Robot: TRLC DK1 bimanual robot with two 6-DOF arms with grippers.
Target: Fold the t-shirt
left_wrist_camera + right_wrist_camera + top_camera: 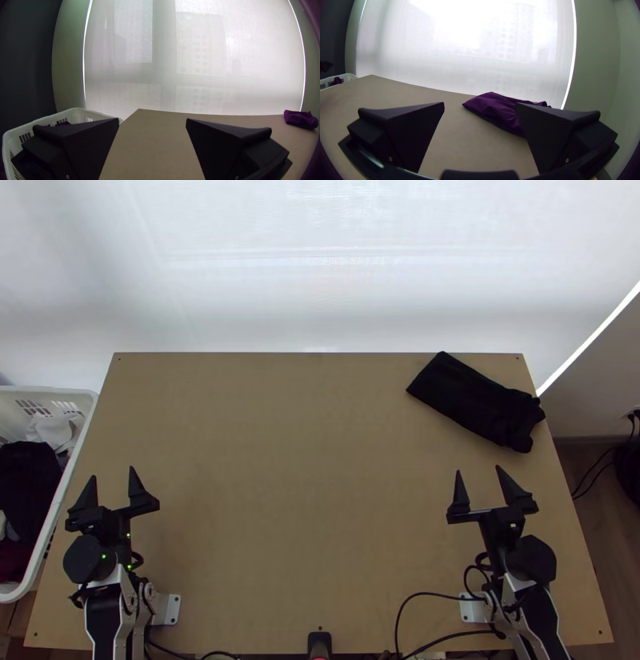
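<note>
Top view: left hand (113,473) and right hand (478,469) gape, t-shirt (474,400) by table edge (552,460).

1. A white plastic basket (50,390) stands beside the left edge of the table (304,460).
2. Dark cloth (28,488) and white cloth (58,433) lie bunched inside it.
3. A pale, backlit blind (320,276) hangs beyond the far edge.

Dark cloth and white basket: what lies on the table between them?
In the top view, bare wooden tabletop runs between the basket at the left and the dark cloth, a narrow bundle near the far right corner.
</note>
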